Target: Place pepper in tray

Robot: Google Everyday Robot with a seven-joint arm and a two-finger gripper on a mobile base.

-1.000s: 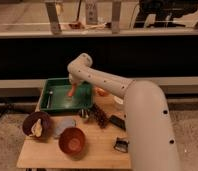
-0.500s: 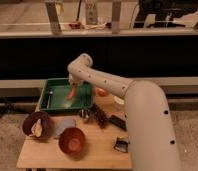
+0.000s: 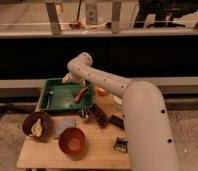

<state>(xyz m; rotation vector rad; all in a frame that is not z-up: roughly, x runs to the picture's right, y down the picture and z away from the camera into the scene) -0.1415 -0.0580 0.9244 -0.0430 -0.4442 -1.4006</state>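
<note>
The end effector (image 3: 68,78) is hanging over the back rim of the tray (image 3: 54,97), at the tip of the arm (image 3: 107,82) reaching in from the right. Open or closed: open.

The pepper (image 3: 81,94) is lying inside the tray, on its floor toward the right side, and is not looking gripped. It is sitting to the right of the end effector and nearer the camera, close by but apart from it.

Its long axis is running diagonally, lower left to upper right in the camera view. The upper end is pointing toward the tray's back right corner. Which end is the tapering one cannot be told.

Judging from this, the placing is looking done. The likely remaining move is lifting the arm clear, going up and back so nothing is brushing the pepper.

On the table (image 3: 99,152), a front bowl (image 3: 72,141) and a left bowl (image 3: 36,124) are sitting ahead of the tray, well apart from the pepper.
</note>
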